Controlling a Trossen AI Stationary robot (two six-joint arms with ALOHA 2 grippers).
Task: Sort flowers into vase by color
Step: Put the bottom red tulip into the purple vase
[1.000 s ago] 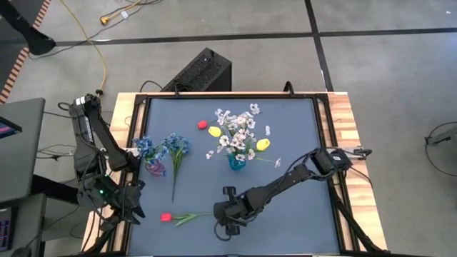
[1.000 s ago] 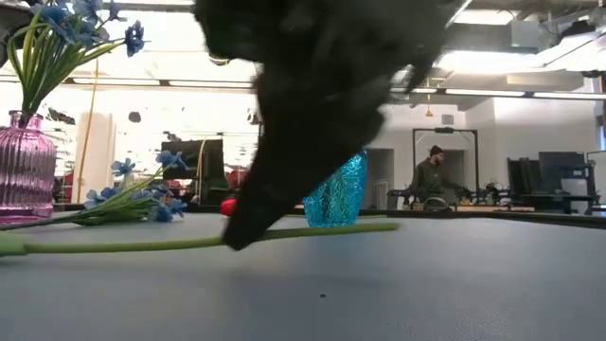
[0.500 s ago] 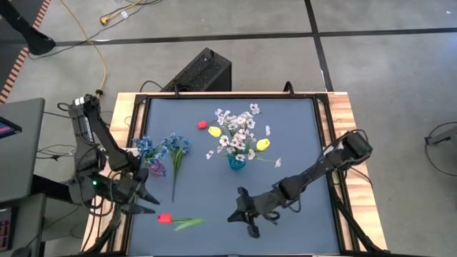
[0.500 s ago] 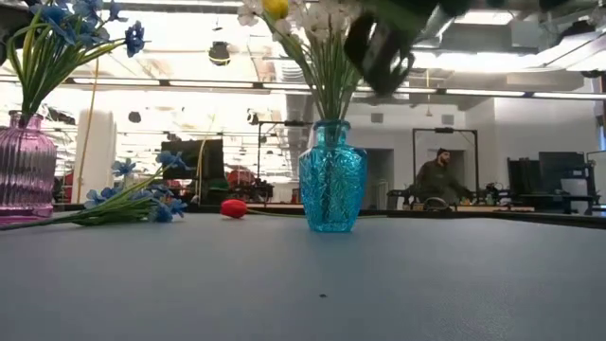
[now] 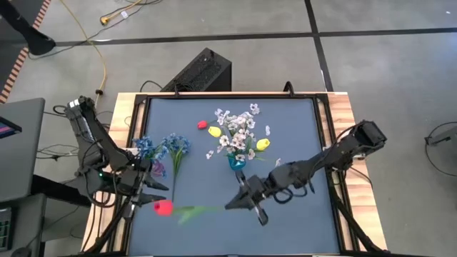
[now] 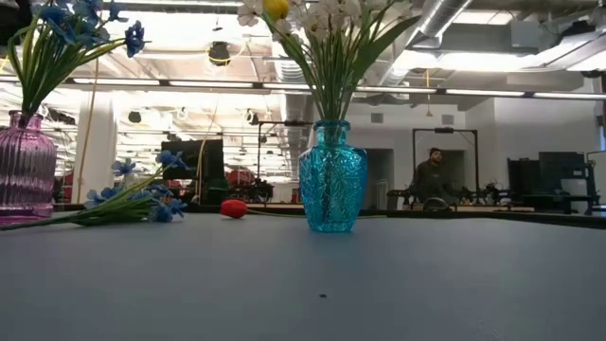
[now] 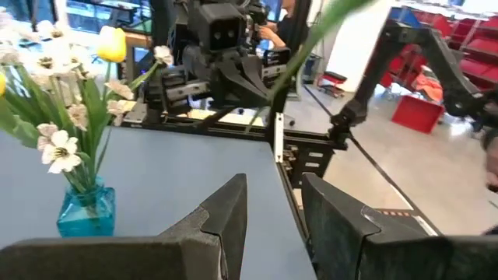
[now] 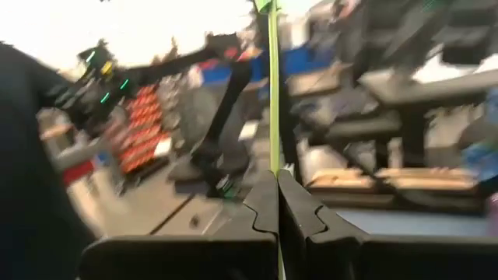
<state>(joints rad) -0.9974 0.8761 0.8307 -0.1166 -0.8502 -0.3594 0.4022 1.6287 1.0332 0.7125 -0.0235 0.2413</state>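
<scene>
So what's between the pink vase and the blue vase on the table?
In the high view, a blue flower spray lies on the mat between the pink vase and the blue vase. The low view shows its blossoms resting there.

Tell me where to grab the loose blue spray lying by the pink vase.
Grip the blue spray on its bare stem, well below the blossoms. Come straight down with the fingers across the stem. It lies flat on the table, blossoms beside the pink vase, stem clear of other things. The open left gripper is probably best placed; the right gripper is shut on the red tulip.
</scene>
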